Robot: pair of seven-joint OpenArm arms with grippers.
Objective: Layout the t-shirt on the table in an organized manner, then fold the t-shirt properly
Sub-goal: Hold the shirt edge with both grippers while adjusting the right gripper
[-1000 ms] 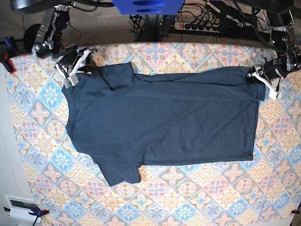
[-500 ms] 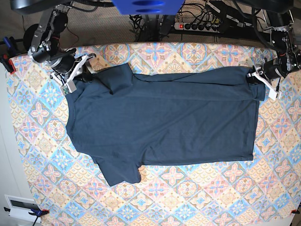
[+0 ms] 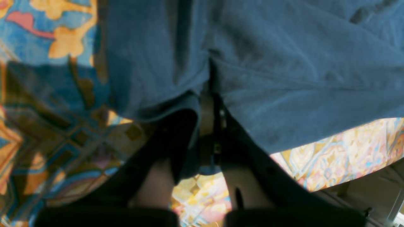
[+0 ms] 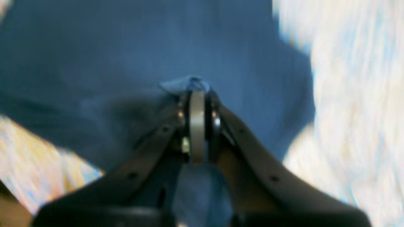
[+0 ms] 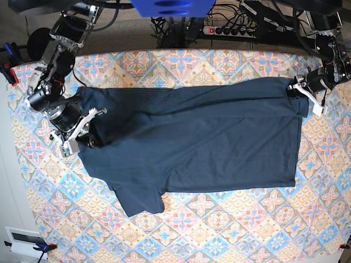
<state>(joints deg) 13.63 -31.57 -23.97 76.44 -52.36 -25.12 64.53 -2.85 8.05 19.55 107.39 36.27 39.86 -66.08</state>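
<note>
The dark navy t-shirt lies spread across the patterned table, collar end at the left and hem at the right. One sleeve points to the front. My right gripper is at the shirt's left edge, shut on a pinch of cloth. The right wrist view shows the jaws closed with blue t-shirt fabric bunched at the tips. My left gripper is shut on the far hem corner. In the left wrist view the t-shirt runs between the closed fingers.
A power strip and cables lie behind the table's far edge. A red clamp grips the left edge of the tablecloth. A white box sits off the front left corner. Patterned cloth shows bare along the front.
My right gripper has swung from the far left corner toward the front, dragging the shirt's far sleeve and shoulder with it. The left arm has stayed put.
</note>
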